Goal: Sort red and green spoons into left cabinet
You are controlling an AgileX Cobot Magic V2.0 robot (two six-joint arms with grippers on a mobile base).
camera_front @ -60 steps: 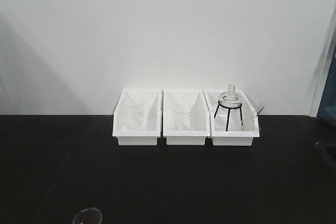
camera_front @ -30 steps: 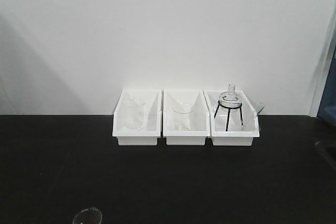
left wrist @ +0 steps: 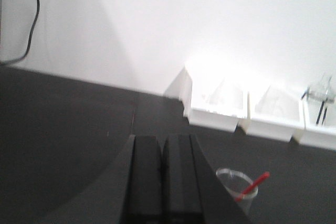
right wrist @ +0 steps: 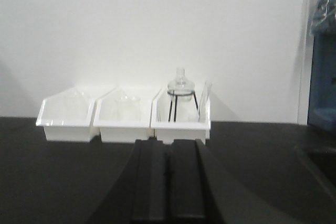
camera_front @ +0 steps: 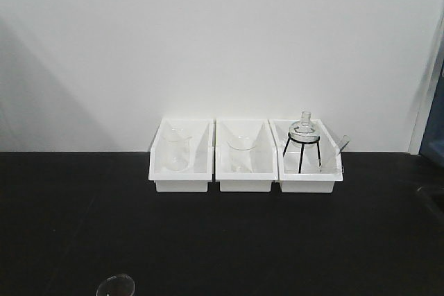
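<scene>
1. White wall (camera_front: 222, 32) stood behind a black table (camera_front: 222, 240); a blue-fronted unit (camera_front: 435, 116) showed at the right edge.
2. You had three white bins in a row against the wall, touching side to side: left bin (camera_front: 182, 184), middle bin (camera_front: 245, 184), right bin (camera_front: 310, 185).
3. The left bin held an upright glass beaker (camera_front: 176, 152). The middle bin held a second beaker (camera_front: 241, 154).
4. The right bin held a round flask (camera_front: 303, 129) seated on a black tripod (camera_front: 300, 156), with a test tube (camera_front: 340, 147) leaning beside it.
5. The red spoon (left wrist: 256, 183) stood tilted in a clear cup (left wrist: 228, 182), handle down, its upper end past the rim. The cup sat on the table near its front edge, well apart from the bins.
6. Your left jaws were pressed together, pinching nothing; the dark fingers (left wrist: 146, 177) met along a thin seam, just beside the cup in the left wrist view.
7. Your right jaws were likewise pressed together and held nothing; their fingers (right wrist: 152, 182) pointed at the right bin.
8. A black cable (left wrist: 34, 14) hung against the wall at far left.
</scene>
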